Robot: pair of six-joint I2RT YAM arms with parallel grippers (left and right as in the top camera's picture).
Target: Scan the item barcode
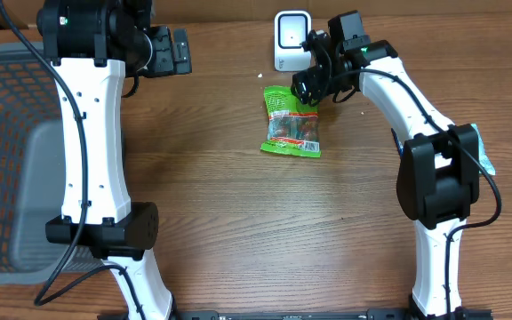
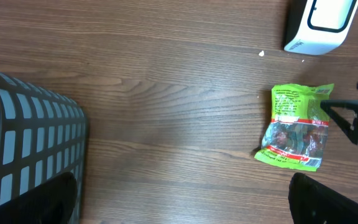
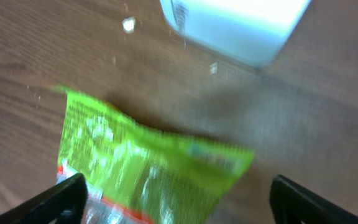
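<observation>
The item is a green snack bag (image 1: 292,124) with a red band and a clear window, lying flat on the wooden table. A white barcode scanner (image 1: 292,40) stands just beyond it at the far edge. My right gripper (image 1: 309,89) hovers over the bag's far end, between bag and scanner. In the right wrist view this gripper (image 3: 179,205) is open, its fingers wide to either side of the blurred bag (image 3: 148,168), with the scanner (image 3: 235,28) ahead. My left gripper (image 1: 174,52) hangs open far to the left, holding nothing; its camera sees the bag (image 2: 297,127) at the right.
A grey mesh basket (image 1: 7,160) fills the table's left side, and its rim (image 2: 23,149) shows in the left wrist view. Small white crumbs (image 1: 262,76) lie near the scanner. A blue object (image 1: 480,151) sits behind the right arm.
</observation>
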